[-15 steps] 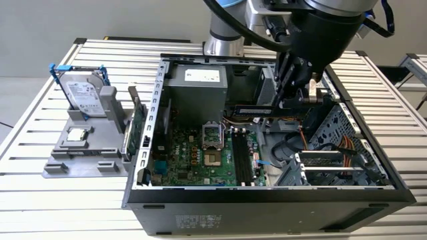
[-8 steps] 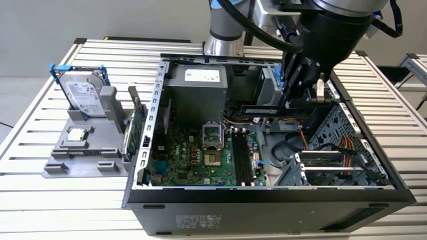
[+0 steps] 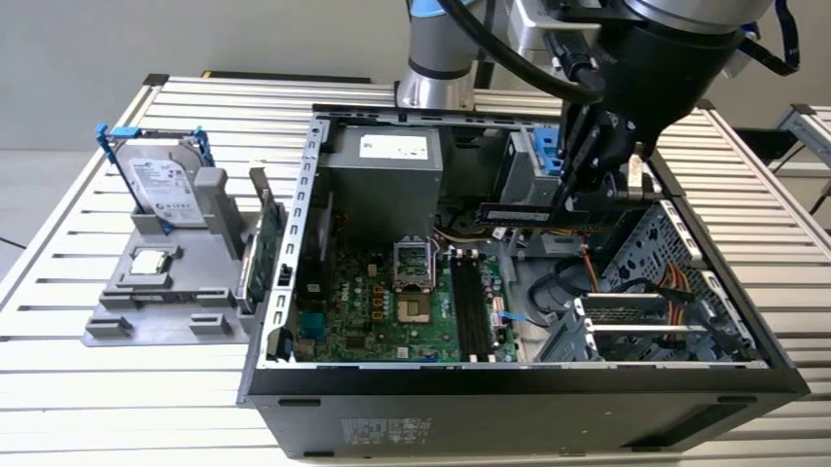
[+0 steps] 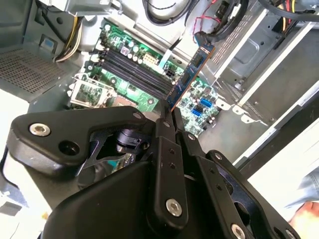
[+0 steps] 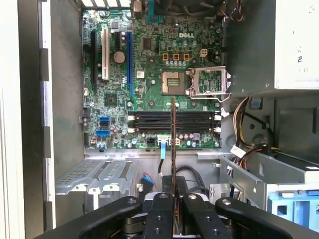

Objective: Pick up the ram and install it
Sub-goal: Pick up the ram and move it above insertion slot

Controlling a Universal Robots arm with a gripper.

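Pale slatted metal table (image 3: 117, 389), plain grey wall (image 3: 195, 34) behind, grey floor (image 3: 33, 185).

A slatted white tabletop (image 3: 117, 389) carries an open black computer case (image 3: 520, 413), lying on its side, and, just beside it toward the exterior view's left, a grey parts holder (image 3: 115, 326).

Black fingers (image 4: 163, 130) pinch middle of ram (image 4: 192, 72). Ram thin, blue-green, up in air over green board (image 4: 124, 55), close to long dark slots (image 4: 133, 65). Not in slot.
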